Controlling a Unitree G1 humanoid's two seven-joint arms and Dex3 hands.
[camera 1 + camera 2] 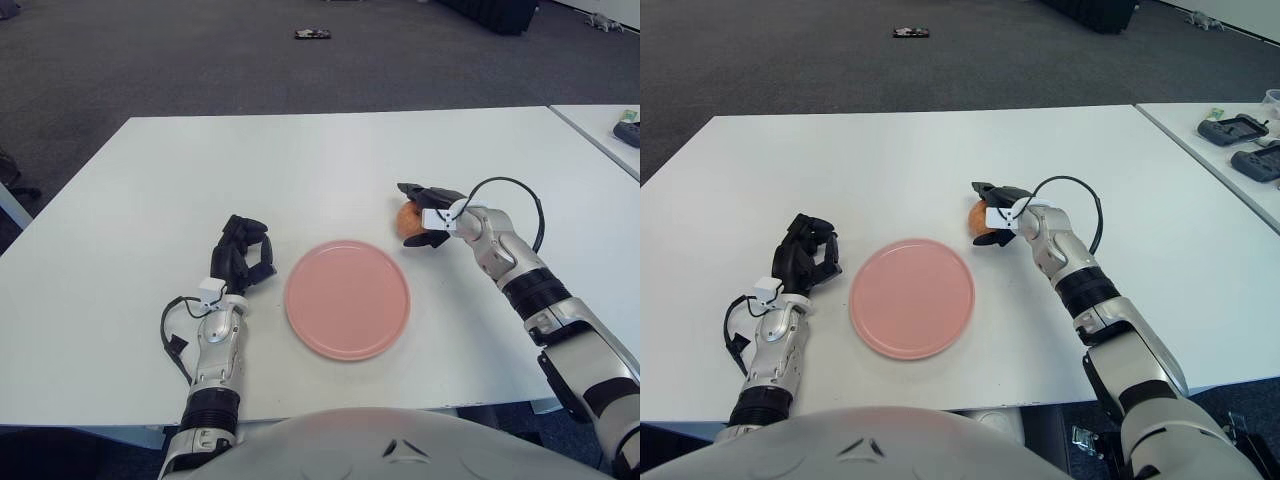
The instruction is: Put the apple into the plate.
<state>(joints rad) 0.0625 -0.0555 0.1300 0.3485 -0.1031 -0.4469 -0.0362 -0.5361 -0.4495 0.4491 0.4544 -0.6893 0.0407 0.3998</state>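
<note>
Now the right hand (428, 215) pinches the apple (405, 219) just right of the plate (347, 298); left hand (243, 255) curled beside the plate's left rim.

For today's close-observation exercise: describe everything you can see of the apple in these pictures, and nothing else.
The apple is small and round, orange-red with a paler, yellowish patch, its skin looking smooth. It is whole, as far as can be seen. It sits on the white table just beyond the right edge of the pink plate, not in it. The right hand closes around it from the right, one dark finger over its top and another beneath, hiding its right side. Whether it is lifted off the table cannot be told.
</note>
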